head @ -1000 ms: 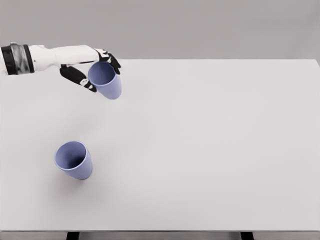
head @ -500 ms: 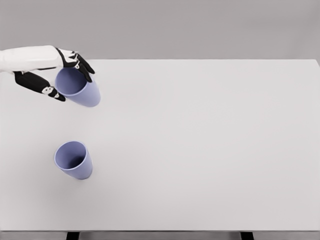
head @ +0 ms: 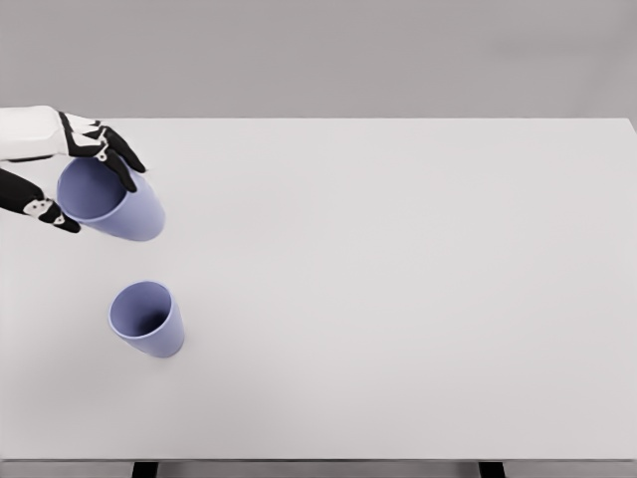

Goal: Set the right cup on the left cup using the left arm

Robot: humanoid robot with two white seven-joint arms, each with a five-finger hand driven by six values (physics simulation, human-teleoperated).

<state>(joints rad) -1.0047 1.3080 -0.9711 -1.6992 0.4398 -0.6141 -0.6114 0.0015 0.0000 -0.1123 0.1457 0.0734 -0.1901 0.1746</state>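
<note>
My left hand [head: 85, 174] comes in from the left edge and is shut on a lilac cup [head: 114, 202], held tilted above the table with its mouth facing me and to the left. A second lilac cup [head: 147, 319] stands upright on the table, below and slightly right of the held one, well apart from it. Black fingers [head: 117, 154] wrap over the held cup's rim and the thumb sits under it. The right arm is out of view.
The white table [head: 398, 279] spans the whole picture, its front edge near the bottom and its far edge at the grey wall. Two dark table legs [head: 144, 468] show below the front edge.
My left hand has carried the held cup leftward and a little down, from the table's far left area toward the left edge. The standing cup has not moved.
</note>
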